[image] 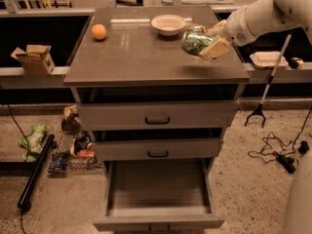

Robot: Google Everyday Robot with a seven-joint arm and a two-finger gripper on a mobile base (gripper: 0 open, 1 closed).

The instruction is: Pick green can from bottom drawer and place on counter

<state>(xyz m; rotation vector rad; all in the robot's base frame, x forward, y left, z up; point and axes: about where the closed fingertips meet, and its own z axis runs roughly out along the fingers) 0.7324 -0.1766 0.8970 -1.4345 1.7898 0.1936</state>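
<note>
The green can (195,41) lies on its side in my gripper (204,42), held a little above the right part of the counter (136,57). The gripper comes in from the right on a white arm (263,13) and is shut on the can, with a pale finger (216,47) under it. The bottom drawer (158,191) is pulled out at the foot of the cabinet, and its grey inside holds nothing.
An orange (99,31) sits at the counter's back left and a white bowl (168,25) at the back middle. A cardboard box (35,58) stands on the left ledge. Bags and litter (73,140) lie on the floor left; cables (280,152) lie right.
</note>
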